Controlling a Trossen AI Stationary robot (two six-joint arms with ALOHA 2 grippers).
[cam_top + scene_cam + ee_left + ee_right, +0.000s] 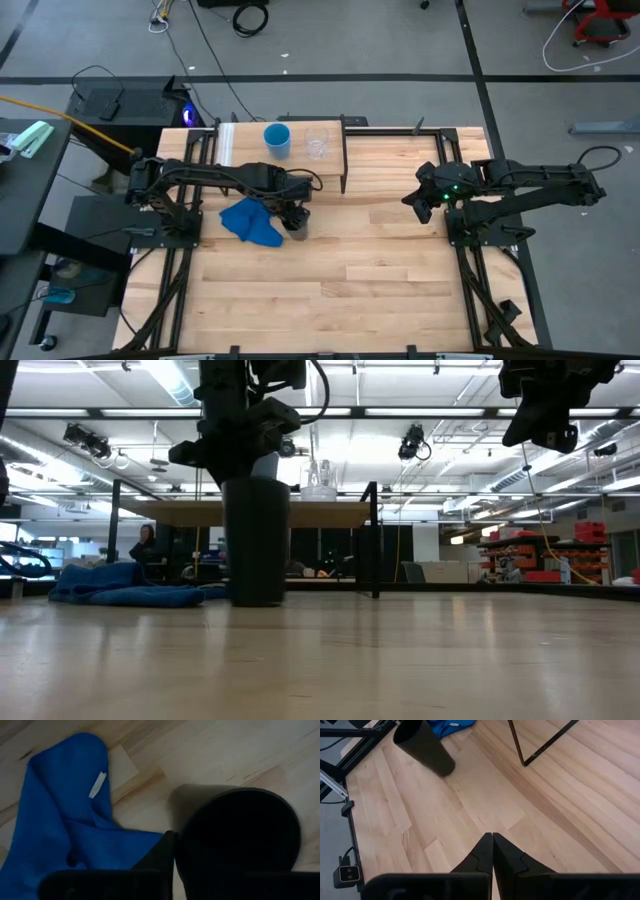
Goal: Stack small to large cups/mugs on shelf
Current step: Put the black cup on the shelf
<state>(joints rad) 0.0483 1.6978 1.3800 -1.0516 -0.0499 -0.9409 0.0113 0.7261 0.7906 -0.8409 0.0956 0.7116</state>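
The black cup (pixel 296 224) stands upright on the tabletop beside the blue cloth (pixel 250 222); it also shows in the low view (pixel 256 540). My left gripper (pixel 293 210) is above it, shut on its rim. The light blue cup (pixel 277 138) and the clear cup (pixel 317 143) stand side by side on the shelf (pixel 285 165) at the table's far side. My right gripper (pixel 420 203) is shut and empty, held above the table's right half. My left gripper comes from above, pointing down, onto the black cup's rim (pixel 181 851) on the side toward the cloth. One finger (pixel 164 854) is outside the wall; the other is lost against the cup's dark inside. The cup stands upright with its base (pixel 256 600) on the table.
The blue cloth (pixel 60 820) lies crumpled on the table right beside the cup's left side. The shelf's thin black legs (pixel 375 540) stand beyond the cup. Bare wood (pixel 380 280) spreads over the table's near and middle parts. A person (pixel 145 545) is in the room behind.
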